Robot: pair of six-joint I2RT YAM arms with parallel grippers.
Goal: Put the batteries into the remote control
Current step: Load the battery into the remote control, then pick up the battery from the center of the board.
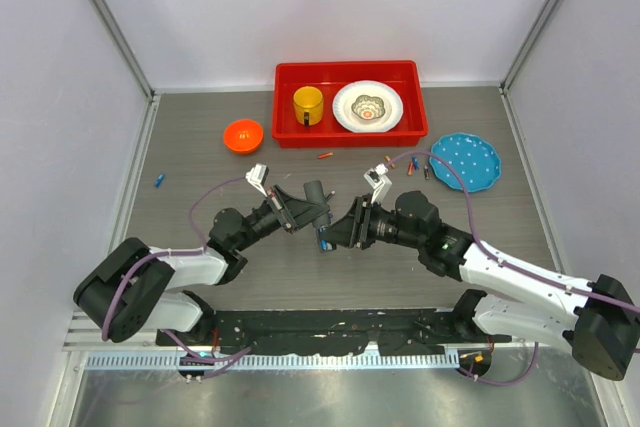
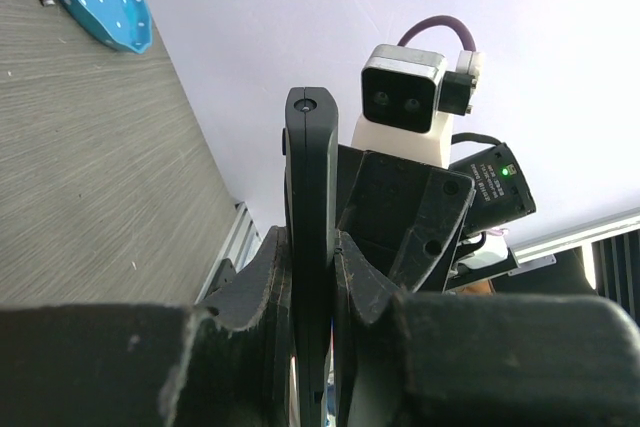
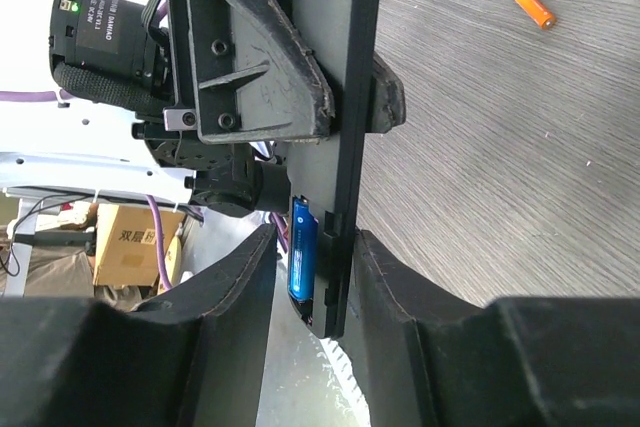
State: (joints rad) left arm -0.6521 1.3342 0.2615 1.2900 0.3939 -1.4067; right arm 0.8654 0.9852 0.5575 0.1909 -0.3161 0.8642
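Observation:
The black remote control (image 1: 317, 205) is held off the table at the centre, edge-on between the fingers of my shut left gripper (image 2: 318, 277). In the left wrist view the remote control (image 2: 308, 197) stands upright. A blue battery (image 3: 303, 259) lies in the open compartment at the lower end of the remote control (image 3: 355, 97). My right gripper (image 3: 318, 277) straddles that end. One finger (image 3: 395, 277) rests against the remote's back, and the other finger (image 3: 235, 282) stands a small gap away from the battery. Loose batteries lie on the table: an orange one (image 3: 533, 7), a blue one (image 1: 159, 180) and several (image 1: 418, 167) by the blue plate.
A red bin (image 1: 350, 72) at the back holds a yellow cup (image 1: 308, 105) and a white plate (image 1: 368, 107). An orange bowl (image 1: 243, 135) sits left of it and a blue dotted plate (image 1: 465, 160) to its right. White walls close in the table.

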